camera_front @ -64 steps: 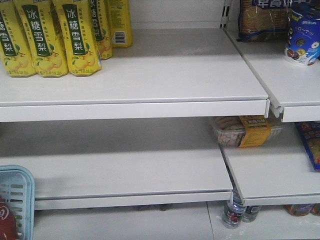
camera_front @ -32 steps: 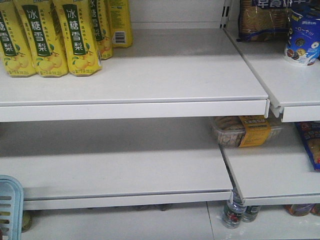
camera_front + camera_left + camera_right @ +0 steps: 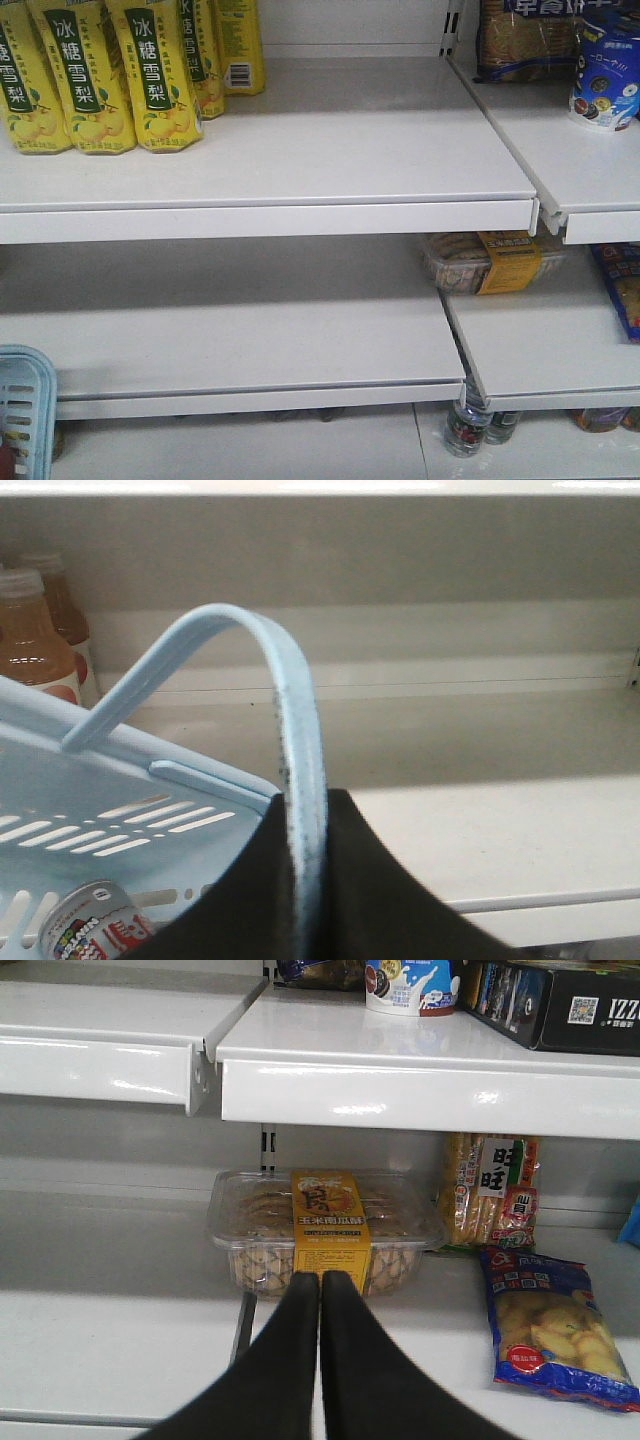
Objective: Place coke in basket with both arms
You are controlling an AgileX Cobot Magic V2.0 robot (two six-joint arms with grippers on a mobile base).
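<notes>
My left gripper (image 3: 303, 800) is shut on the flat swing handle (image 3: 290, 680) of the light blue basket (image 3: 120, 770), which hangs tilted below it. Inside the basket lies the coke (image 3: 95, 925); only its silvery end and red-and-white patterned part show. In the front view just a corner of the basket (image 3: 25, 400) shows at the bottom left, in front of the lower shelf. My right gripper (image 3: 320, 1278) is shut with nothing in it, held over the lower shelf and pointing at a clear cookie box (image 3: 325, 1225).
Yellow drink bottles (image 3: 100, 70) stand on the upper shelf (image 3: 300, 215). A blue snack bag (image 3: 550, 1325) lies right of the cookie box. Orange juice bottles (image 3: 35, 630) stand behind the basket. Water bottles (image 3: 468, 420) sit under the lower shelf (image 3: 260, 385).
In the front view the basket dropped down and left out of the corner, hiding the red coke, then came back slightly to the right.
</notes>
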